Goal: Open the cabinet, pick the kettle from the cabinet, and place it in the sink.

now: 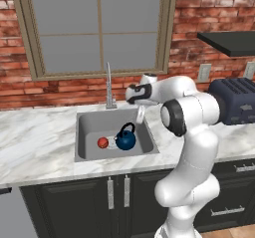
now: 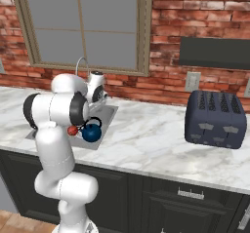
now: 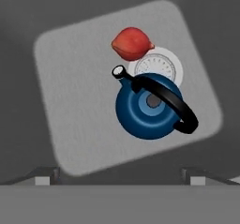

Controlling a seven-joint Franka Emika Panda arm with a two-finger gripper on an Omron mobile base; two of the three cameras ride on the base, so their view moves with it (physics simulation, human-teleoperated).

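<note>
Kettle (image 3: pixel 149 107) sits upright on the floor of the sink (image 1: pixel 85 125), touching the drain, red ball (image 3: pixel 131 44) just beside; my gripper (image 3: pixel 120 175) hangs above it, jaws wide apart, holding nothing. Looks rigid, smooth, probably slippery round body, so I'd take it by the black loop handle (image 3: pixel 174 106), not the belly

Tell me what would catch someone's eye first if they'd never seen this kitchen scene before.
The dark-blue kettle sits upright in the grey sink, beside a small red ball and over the white drain. Above it hangs the white arm's open gripper, holding nothing. On the marble counter to the right stands a dark toaster.
</note>
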